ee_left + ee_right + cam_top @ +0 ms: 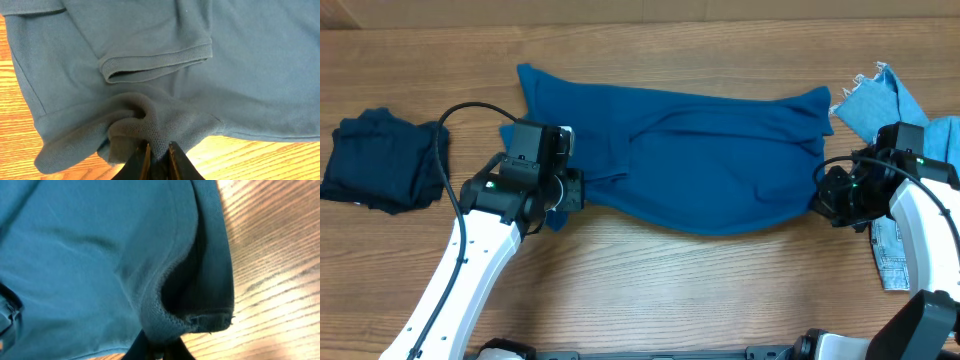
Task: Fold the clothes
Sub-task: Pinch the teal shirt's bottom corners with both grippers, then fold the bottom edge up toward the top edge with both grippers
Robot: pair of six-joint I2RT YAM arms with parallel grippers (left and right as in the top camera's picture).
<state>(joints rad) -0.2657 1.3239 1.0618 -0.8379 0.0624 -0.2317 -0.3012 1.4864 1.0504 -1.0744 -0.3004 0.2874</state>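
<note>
A blue polo shirt (700,160) lies spread across the middle of the wooden table, folded lengthwise. My left gripper (563,190) is shut on a bunched fold at the shirt's left near edge, seen in the left wrist view (157,150) with a sleeve cuff (160,62) above it. My right gripper (820,197) is shut on the shirt's right near corner, where the hem (200,315) curls over the fingers (157,350).
A folded dark navy garment (380,160) lies at the far left. A light blue denim piece (885,100) lies at the right edge, with a pale denim strip (892,250) below it.
</note>
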